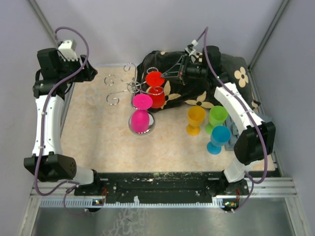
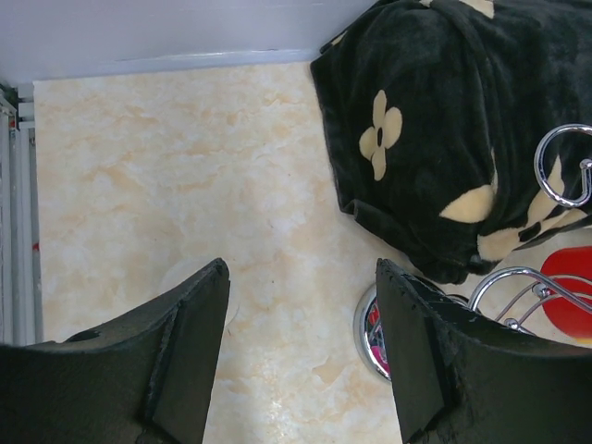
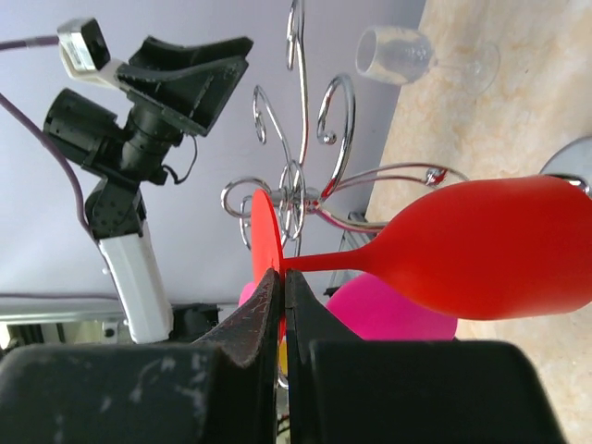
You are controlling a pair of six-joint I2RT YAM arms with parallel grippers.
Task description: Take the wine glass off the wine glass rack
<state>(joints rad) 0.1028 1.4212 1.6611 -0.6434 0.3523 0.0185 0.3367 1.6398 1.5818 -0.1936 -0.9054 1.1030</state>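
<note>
Our right tool [image 3: 282, 305] pinches the red wine glass [image 3: 481, 245] by its foot, just ahead against the wine glass rack [image 3: 298, 190], so next we likely must slide it free sideways.

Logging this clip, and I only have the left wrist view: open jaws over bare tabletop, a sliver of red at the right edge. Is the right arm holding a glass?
Observer: Yes. The right gripper has its jaws shut on the round foot of a red glass.
Operator: Is it clear of the stand?
Observer: I can't tell. Its foot sits right beside the centre of the rack, and a pink glass hangs there too.
Operator: Any others off it?
Observer: Three stand on the table to the right: a yellow glass, a green glass and a blue glass.
</note>
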